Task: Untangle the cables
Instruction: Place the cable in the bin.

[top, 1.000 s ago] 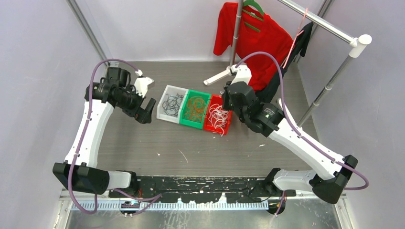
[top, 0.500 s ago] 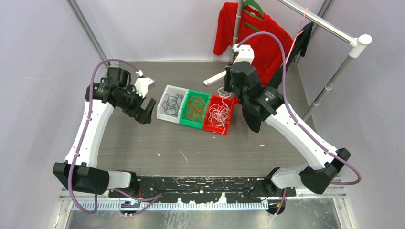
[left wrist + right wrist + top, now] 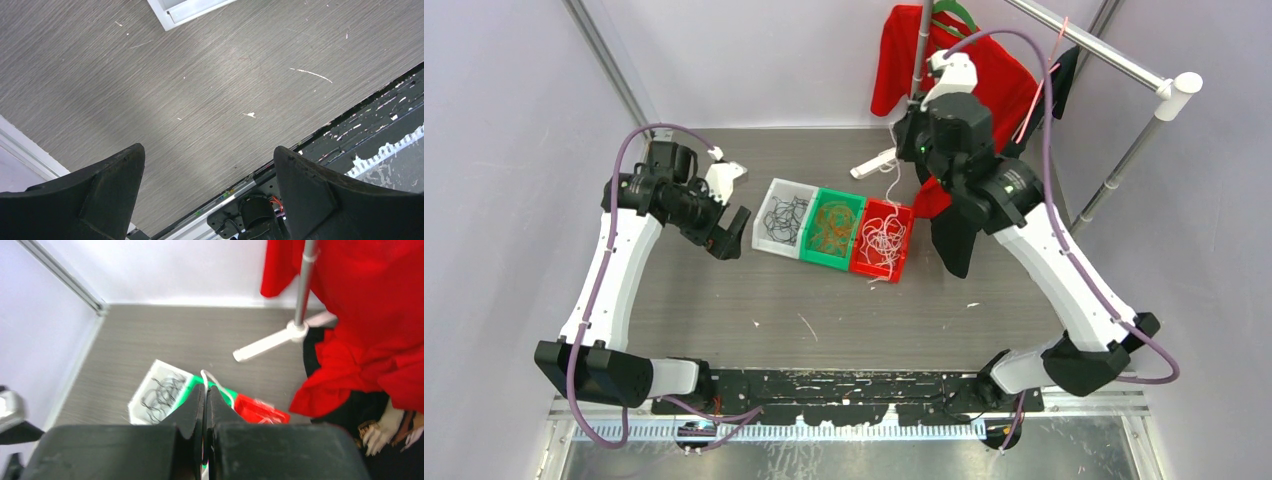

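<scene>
Three bins stand in a row mid-table, nearer the far edge. A white bin (image 3: 761, 222) holds black cables (image 3: 786, 218), a green bin (image 3: 824, 261) holds orange cables (image 3: 832, 228), and a red bin (image 3: 908, 238) holds white cables (image 3: 881, 245). The right end effector (image 3: 205, 392), raised above the red bin's far side, is clenched on one white cable (image 3: 890, 195), which hangs down toward that bunch. The left end effector (image 3: 207, 155) hovers released and holds nothing, over the table (image 3: 210, 75) just beside the white bin, toward the left edge.

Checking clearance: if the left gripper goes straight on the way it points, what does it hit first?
The left gripper, open, would probably meet bare table first; white bin sits off that line. Depth unclear.
</scene>
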`<control>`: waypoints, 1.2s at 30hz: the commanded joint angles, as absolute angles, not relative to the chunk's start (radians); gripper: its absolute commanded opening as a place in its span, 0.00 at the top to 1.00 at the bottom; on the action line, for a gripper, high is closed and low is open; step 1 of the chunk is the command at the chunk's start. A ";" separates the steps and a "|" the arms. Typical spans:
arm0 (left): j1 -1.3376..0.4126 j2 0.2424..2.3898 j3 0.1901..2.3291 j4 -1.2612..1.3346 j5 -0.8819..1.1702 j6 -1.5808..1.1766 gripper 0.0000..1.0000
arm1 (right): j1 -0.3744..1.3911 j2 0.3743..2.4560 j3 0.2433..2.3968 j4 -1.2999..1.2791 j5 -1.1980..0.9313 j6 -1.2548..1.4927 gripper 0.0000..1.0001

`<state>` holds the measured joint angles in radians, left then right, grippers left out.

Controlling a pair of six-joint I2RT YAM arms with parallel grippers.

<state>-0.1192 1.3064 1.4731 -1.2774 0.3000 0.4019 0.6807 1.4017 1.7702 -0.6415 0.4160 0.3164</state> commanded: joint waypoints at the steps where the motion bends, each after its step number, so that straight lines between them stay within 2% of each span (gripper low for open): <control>1: -0.112 1.285 1.498 -1.270 0.336 0.407 0.01 | 0.678 1.359 1.841 -0.634 0.380 0.308 0.99; 6: -0.112 1.278 1.493 -1.274 0.337 0.410 0.00 | 0.678 1.324 1.714 -0.617 0.383 0.334 0.99; 24: -0.112 1.277 1.485 -1.279 0.321 0.437 0.01 | 0.678 1.321 1.580 -0.605 0.401 0.338 0.99; 36: -0.113 1.285 1.490 -1.271 0.325 0.426 0.01 | 0.678 1.312 1.855 -0.619 0.459 0.220 0.99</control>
<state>-0.1173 1.3064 1.4731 -1.2800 0.3141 0.4259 0.6804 1.3506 1.7550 -0.6785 0.4294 0.2714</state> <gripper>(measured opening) 0.994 0.055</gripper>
